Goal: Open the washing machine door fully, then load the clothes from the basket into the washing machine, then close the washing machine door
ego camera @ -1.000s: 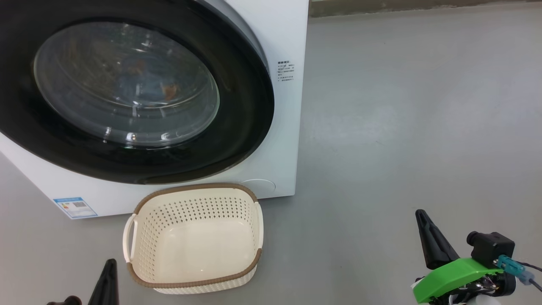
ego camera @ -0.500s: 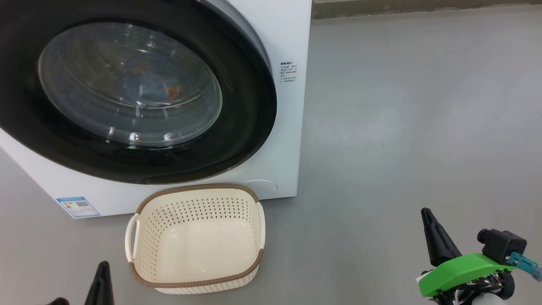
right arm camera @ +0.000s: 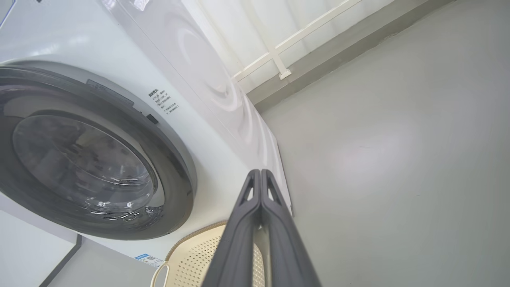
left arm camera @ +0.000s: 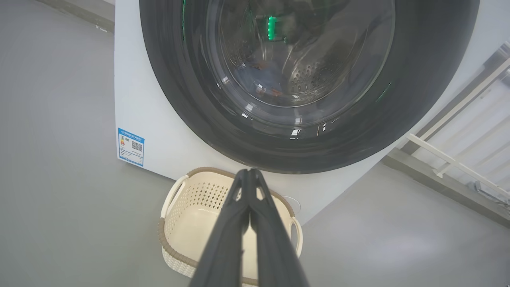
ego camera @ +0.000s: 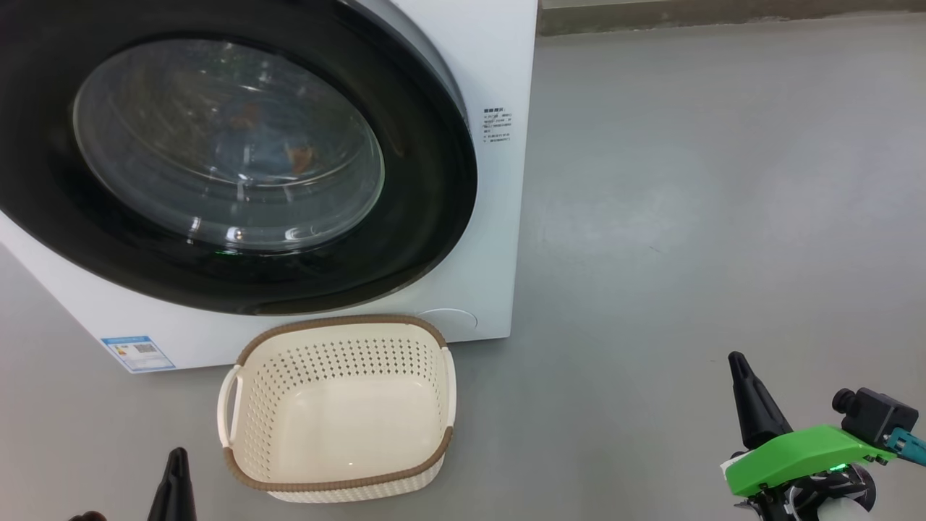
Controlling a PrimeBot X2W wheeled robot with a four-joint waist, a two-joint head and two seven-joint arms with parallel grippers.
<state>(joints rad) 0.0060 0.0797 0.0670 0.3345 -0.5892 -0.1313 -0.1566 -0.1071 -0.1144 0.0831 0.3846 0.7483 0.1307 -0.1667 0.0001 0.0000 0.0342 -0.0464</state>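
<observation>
The washing machine [ego camera: 499,65] is a white box with its round black-rimmed door [ego camera: 427,217] flush against the front. Through the door's glass [ego camera: 224,145], blue fabric with orange-brown print, the clothes [ego camera: 260,148], lies in the drum. The cream basket [ego camera: 340,409] stands on the floor before the machine with nothing inside. My left gripper [left arm camera: 250,172] is shut, its fingers meeting just left of the basket [left arm camera: 183,217]. My right gripper [right arm camera: 260,172] is shut too, low at the right of the head view [ego camera: 738,359], apart from everything.
Grey floor [ego camera: 687,217] spreads wide to the right of the machine. A blue label sticker [ego camera: 137,352] sits at the machine's lower left corner. A white railing [left arm camera: 458,159] and wall base run behind the machine.
The whole head picture has shifted slightly right and down, so the camera moved. The right gripper has risen a little, the left has stayed at about the same height. Door and basket stay as they were.
</observation>
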